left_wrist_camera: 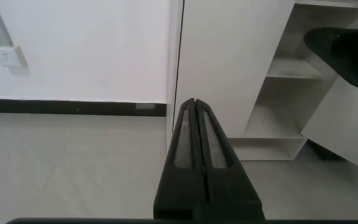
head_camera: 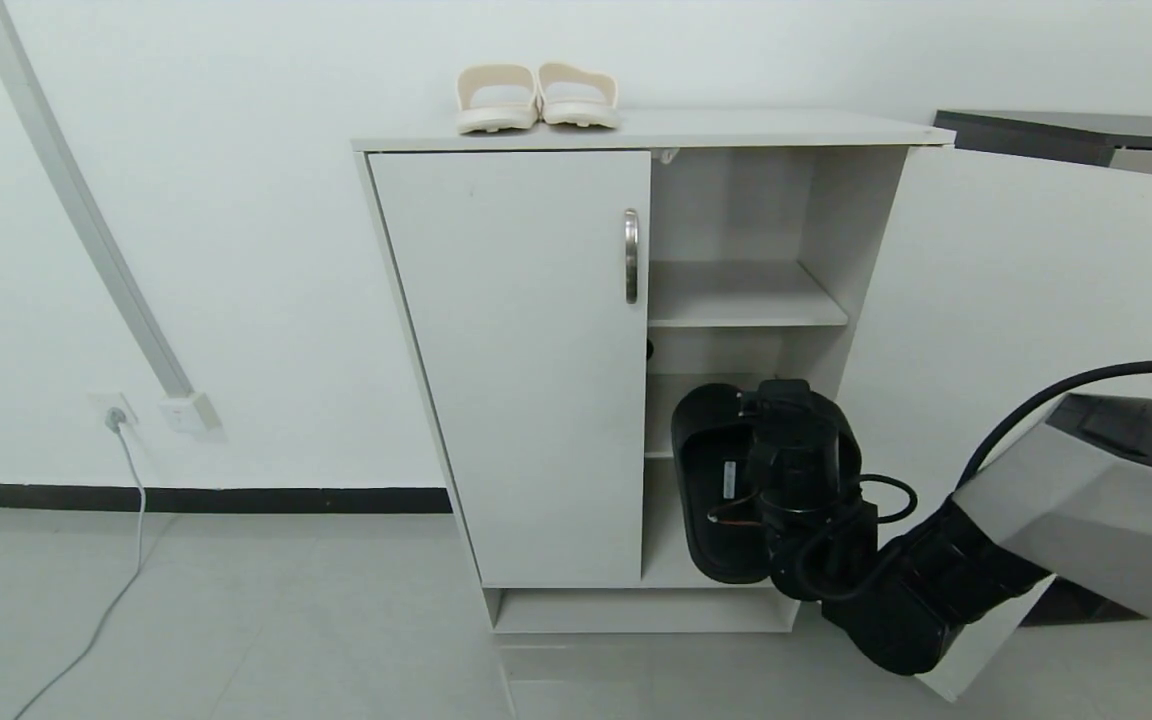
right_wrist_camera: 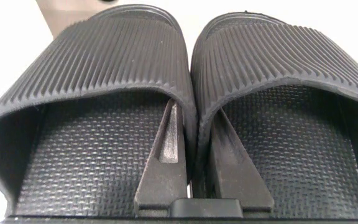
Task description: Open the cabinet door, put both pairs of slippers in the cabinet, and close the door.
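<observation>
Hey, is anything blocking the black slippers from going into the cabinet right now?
No door is: the right door is open, and the black slippers, held by the right gripper, are at the open side. A shelf edge runs behind their middle, so they may need lining up with one compartment.

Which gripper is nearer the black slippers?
Right. The right gripper is shut on the black slippers at the open cabinet; the left gripper is shut and empty, over the floor.

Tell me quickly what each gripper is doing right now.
Left gripper: shut, empty.
Right gripper: shut on the black slippers, pinching their adjoining walls.
</observation>
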Robot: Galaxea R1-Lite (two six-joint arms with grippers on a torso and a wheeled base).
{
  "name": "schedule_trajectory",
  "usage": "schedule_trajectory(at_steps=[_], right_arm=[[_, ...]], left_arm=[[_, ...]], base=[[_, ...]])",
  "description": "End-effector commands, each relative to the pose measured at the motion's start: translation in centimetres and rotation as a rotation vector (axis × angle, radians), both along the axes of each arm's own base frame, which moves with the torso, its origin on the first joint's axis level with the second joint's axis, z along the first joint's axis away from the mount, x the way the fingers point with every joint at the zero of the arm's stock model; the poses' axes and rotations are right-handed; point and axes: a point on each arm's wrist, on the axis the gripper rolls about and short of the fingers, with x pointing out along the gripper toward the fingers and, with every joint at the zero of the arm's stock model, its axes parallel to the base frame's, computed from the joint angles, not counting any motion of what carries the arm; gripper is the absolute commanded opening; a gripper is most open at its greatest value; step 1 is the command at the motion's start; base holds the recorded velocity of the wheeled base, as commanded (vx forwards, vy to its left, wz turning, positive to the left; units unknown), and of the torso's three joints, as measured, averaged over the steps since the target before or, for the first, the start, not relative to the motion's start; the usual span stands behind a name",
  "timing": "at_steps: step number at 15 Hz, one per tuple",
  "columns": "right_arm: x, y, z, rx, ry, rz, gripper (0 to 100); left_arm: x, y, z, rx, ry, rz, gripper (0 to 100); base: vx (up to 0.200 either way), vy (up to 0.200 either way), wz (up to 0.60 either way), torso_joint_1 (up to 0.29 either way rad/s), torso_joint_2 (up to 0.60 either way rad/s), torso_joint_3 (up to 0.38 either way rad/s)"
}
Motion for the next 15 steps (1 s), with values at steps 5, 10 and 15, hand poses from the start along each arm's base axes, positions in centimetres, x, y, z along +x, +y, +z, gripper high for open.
schedule_trajectory(at_steps=[5, 10, 15], right_arm=[[0.6, 0.5, -2.5, -0.031, 0.045, 0.017, 0], [1.0, 2.6, -3.7, -0.015, 0.053, 0.128, 0], [1.1, 3.0, -5.2, -0.027, 0.071, 0.133, 0]], left_arm=[[0.0, 0.0, 0.0, 0.0, 0.004, -0.001, 0], [0.0, 0.0, 0.0, 0.0, 0.004, 0.0, 0], [0.0, 0.0, 0.0, -0.002, 0.002, 0.0, 0]], base=[[0.0, -0.12, 0.0, 0.0, 0.0, 0.002], [0.0, 0.0, 0.0, 0.0, 0.0, 0.0], [0.0, 0.0, 0.0, 0.0, 0.0, 0.0]])
